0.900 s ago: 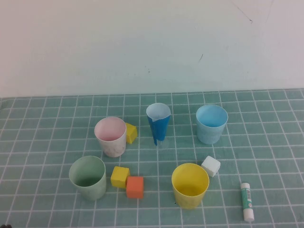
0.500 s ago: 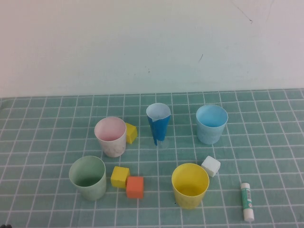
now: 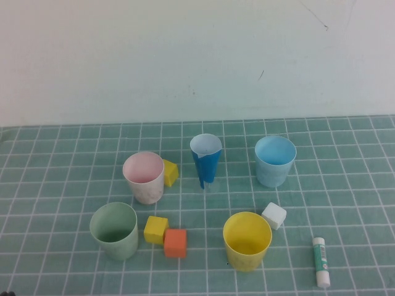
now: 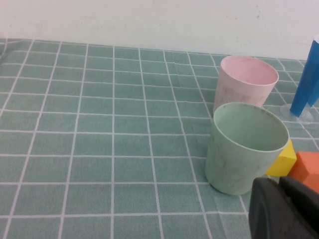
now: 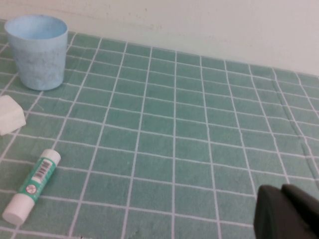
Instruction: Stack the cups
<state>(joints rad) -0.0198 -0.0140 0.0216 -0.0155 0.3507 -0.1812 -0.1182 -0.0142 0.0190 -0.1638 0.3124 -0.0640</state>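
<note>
A: Starting from the raised camera, how many cups are standing on the checked green cloth [image 3: 62, 154]?

B: Four short wide ones, all upright and apart: one pink cup [image 3: 144, 177], one pale green cup [image 3: 114, 230], one light blue cup [image 3: 274, 161] and one yellow cup [image 3: 247, 240]. One narrow dark blue cone cup [image 3: 205, 160] is standing between the pink and the light blue.

A: And the small pieces?

B: Four cubes: one yellow cube [image 3: 170, 172] touching the pink cup, a second yellow cube [image 3: 155, 229] touching one orange cube [image 3: 175, 243] just beside the green cup, and one white cube [image 3: 273, 216] just beside the yellow cup. One glue stick [image 3: 320, 261] is lying near that cup. Neither gripper is showing here.

A: What is the left wrist camera giving?

B: The left gripper [image 4: 285, 208] is sitting fairly high over the cloth with its jaws pressed together, holding nothing. The pale green cup [image 4: 245, 147] is standing just ahead of it, the pink cup [image 4: 244, 84] right behind that one. One yellow cube [image 4: 281, 159] and the orange cube [image 4: 306, 168] are lying close beside the green cup, and the blue cone [image 4: 307, 82] is standing farther out.

A: And the right wrist camera?

B: The right gripper [image 5: 289, 211] is also shut and empty. The light blue cup [image 5: 39, 51] is standing well apart from it, far across the cloth. The white cube [image 5: 10, 114] and the glue stick [image 5: 31, 186] are lying well off to its side.
</note>
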